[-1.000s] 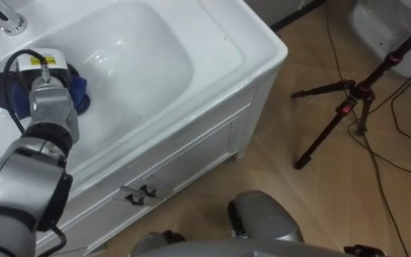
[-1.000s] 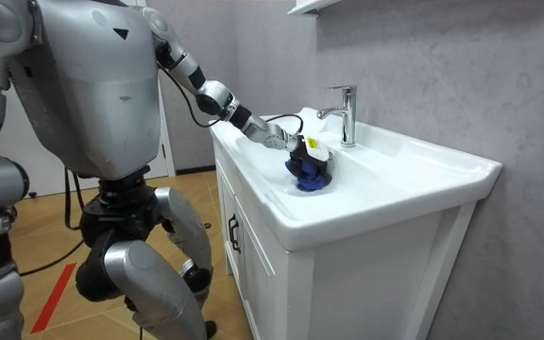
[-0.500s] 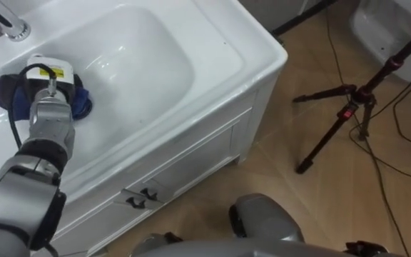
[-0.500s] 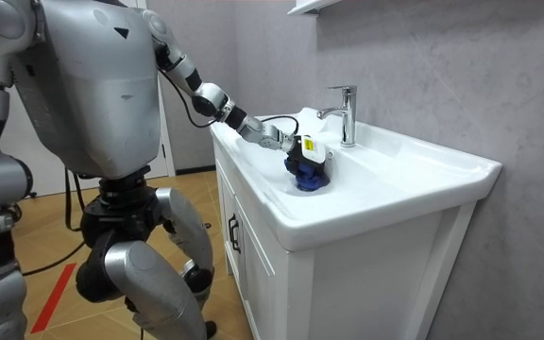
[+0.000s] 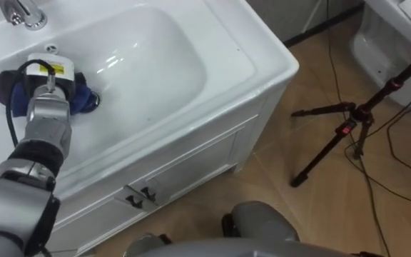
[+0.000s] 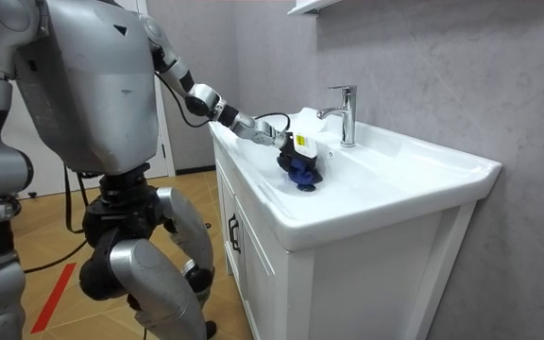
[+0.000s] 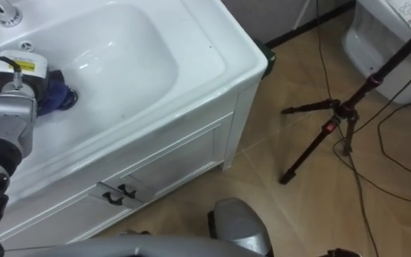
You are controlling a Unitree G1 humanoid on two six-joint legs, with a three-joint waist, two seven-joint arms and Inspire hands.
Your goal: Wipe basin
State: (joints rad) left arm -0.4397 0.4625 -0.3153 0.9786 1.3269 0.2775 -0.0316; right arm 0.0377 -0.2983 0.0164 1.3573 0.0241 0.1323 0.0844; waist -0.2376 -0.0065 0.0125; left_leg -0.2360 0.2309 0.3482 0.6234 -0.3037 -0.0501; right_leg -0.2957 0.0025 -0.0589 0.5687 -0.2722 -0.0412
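You have your left hand (image 5: 47, 77) on the blue cloth at the bowl's left side in the basin (image 5: 155, 64), putting weight behind the wipe (fingers hidden, grip cannot be told).

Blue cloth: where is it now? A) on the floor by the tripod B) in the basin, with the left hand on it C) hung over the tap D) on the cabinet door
B: the blue cloth lies inside the basin, with the left hand on it.
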